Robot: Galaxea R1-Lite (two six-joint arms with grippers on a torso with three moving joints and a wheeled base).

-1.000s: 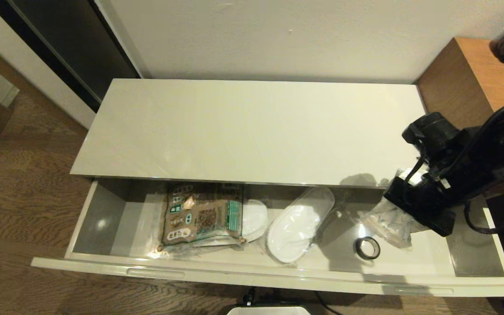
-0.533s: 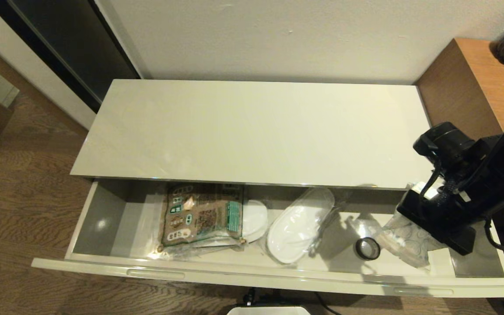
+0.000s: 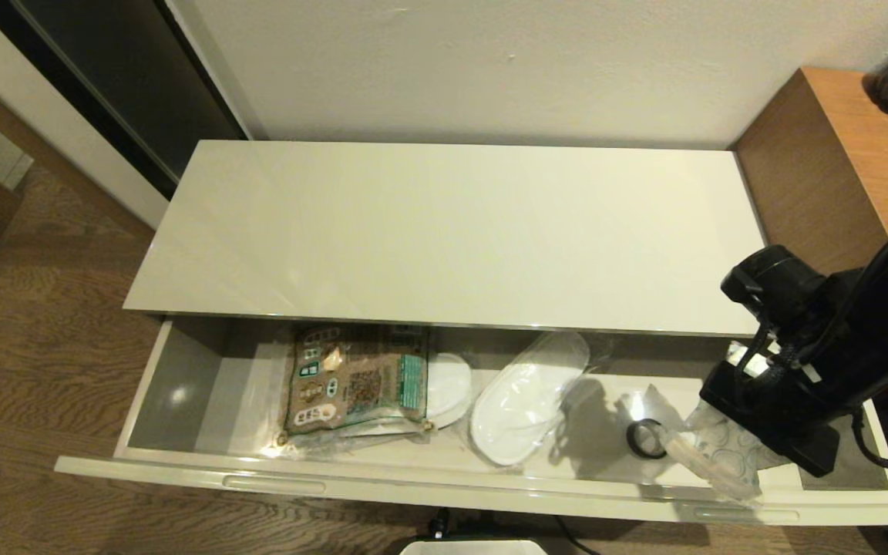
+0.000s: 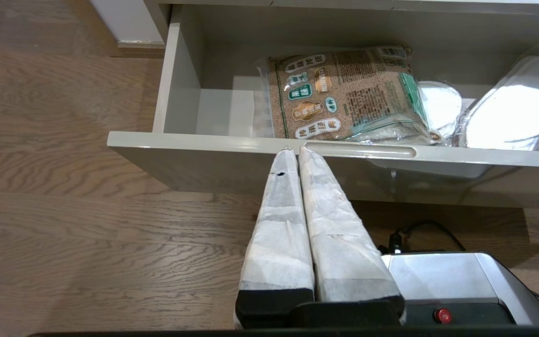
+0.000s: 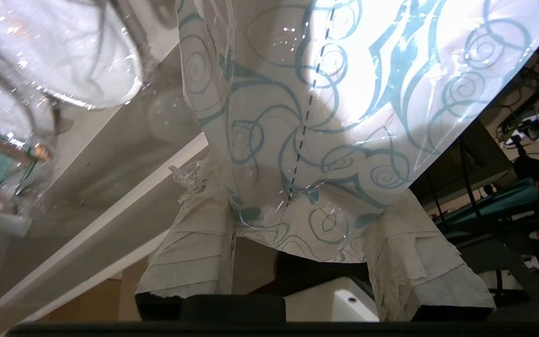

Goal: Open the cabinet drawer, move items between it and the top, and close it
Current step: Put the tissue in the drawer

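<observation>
The left claw (image 4: 293, 154) is parked low at the lower middle of the left wrist frame, its two padded fingers pressed together on nothing, tips just short of the front edge of the cabinet drawer (image 3: 444, 493), which stands pulled fully out across the lower part of the head frame.

At the lower right of the head frame the right claw (image 3: 710, 439) reaches down into the drawer's right end. In the right wrist frame its wrapped fingers (image 5: 194, 252) sit apart on either side of the tissue pack (image 5: 325, 140), clamped on one end of it. The pack hangs tilted, its far end down at the drawer floor and touching or just beside the small black tape ring (image 3: 647, 438); which of the two cannot be told.

The pack looks light and soft, and its clear printed wrap is slick and crinkly. It would probably sag and swing when carried, so a firm pinch across its body seems safer than one on loose film.

Left of the ring lies the white slipper (image 3: 525, 397) in clear plastic, also light and floppy, best taken across its narrow middle. Further left lies a brown-and-green printed packet (image 3: 355, 378), covering part of another white piece.

Beyond the drawer, across the middle of the head frame, is the top (image 3: 444, 231). A brown wooden side cabinet (image 3: 837, 154) stands at the upper right.
</observation>
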